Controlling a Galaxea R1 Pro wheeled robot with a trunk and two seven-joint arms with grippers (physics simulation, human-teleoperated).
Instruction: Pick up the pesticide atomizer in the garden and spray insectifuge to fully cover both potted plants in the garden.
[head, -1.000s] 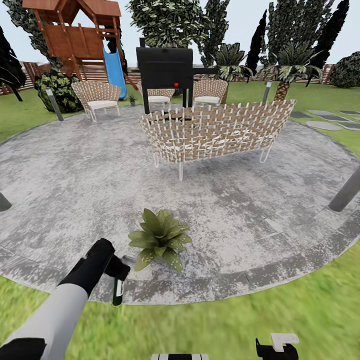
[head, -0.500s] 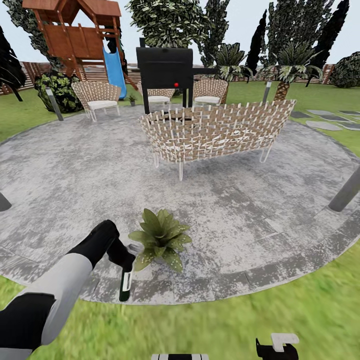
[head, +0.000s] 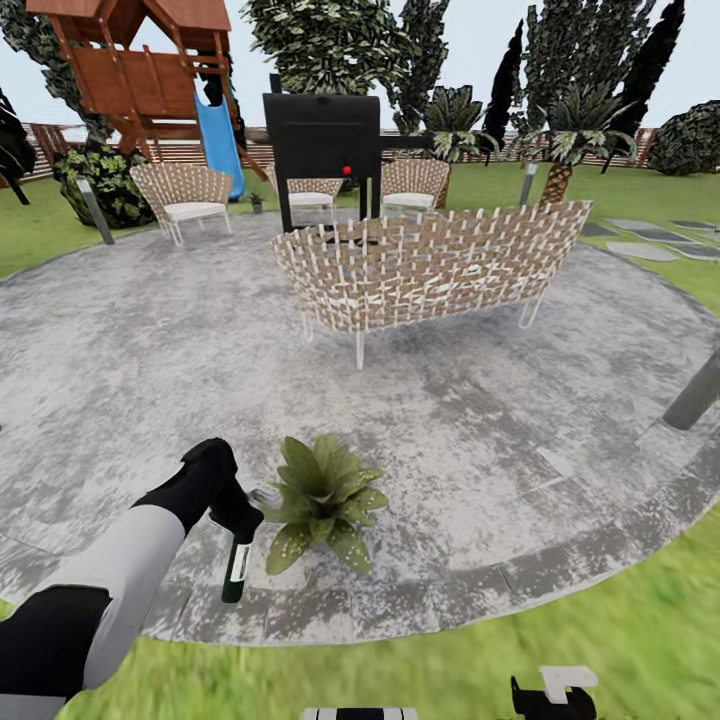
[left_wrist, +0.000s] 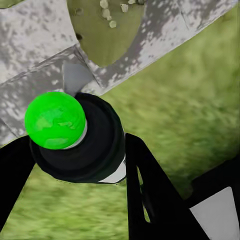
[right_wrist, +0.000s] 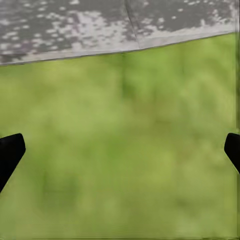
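Note:
My left gripper (head: 236, 518) is shut on the pesticide atomizer (head: 237, 570), a slim dark green and white bottle hanging downward just left of a potted plant (head: 325, 500). This rosette of broad, speckled green leaves stands near the front rim of the garden patio (head: 560, 500). In the left wrist view the atomizer (left_wrist: 82, 145) shows a bright green round end between the black fingers (left_wrist: 147, 190), with a speckled leaf (left_wrist: 107, 35) beyond it. A second small potted plant (head: 257, 200) stands far off by the wicker chairs. My right gripper (head: 553, 693) is low at the right, and in its wrist view the right gripper (right_wrist: 120, 152) is open over grass.
A wicker sofa (head: 430, 265) stands mid-patio with a black grill (head: 320, 140) behind it. Wicker chairs (head: 185, 195), a wooden playset with a blue slide (head: 215, 140) and trees lie farther back. A grey post (head: 695, 390) leans at the right edge. Lawn surrounds the patio.
My left gripper has carried the atomizer up and to the right, closer to the plant. The head view has shifted a little, so the whole scene sits slightly lower and larger.

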